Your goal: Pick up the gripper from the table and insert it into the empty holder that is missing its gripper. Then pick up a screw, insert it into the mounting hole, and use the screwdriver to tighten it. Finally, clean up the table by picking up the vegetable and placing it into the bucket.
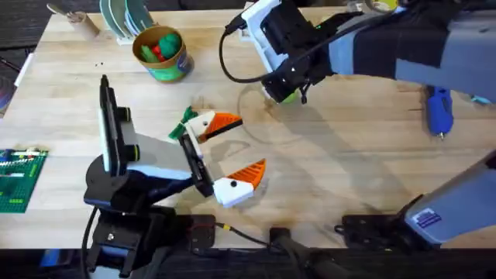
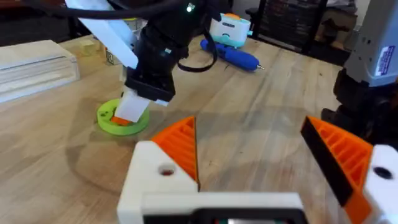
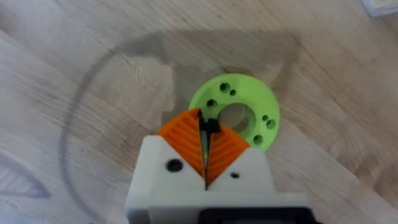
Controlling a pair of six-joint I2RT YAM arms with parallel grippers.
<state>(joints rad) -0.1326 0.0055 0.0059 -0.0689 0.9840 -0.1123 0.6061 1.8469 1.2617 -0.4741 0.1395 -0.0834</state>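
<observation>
Pinching a tiny dark screw (image 3: 210, 126) in my clenched right gripper (image 3: 206, 152), I should lift straight off the round green holed disc (image 3: 252, 109), slowly.

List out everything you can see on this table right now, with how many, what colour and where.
table: one, light wood, under everything
bucket: one, yellow rim, green outside, far left-centre, green and red toys inside
screwdriver: one, blue, lying at the right side
disc: one, bright green with holes, flat under the right claw
brick board: one, green, left edge
small dark piece: one, black, pinched in the right claw
left claw: white mounts, orange tips, open, mid-table
right claw: white mounts, orange pads, shut over the disc
</observation>
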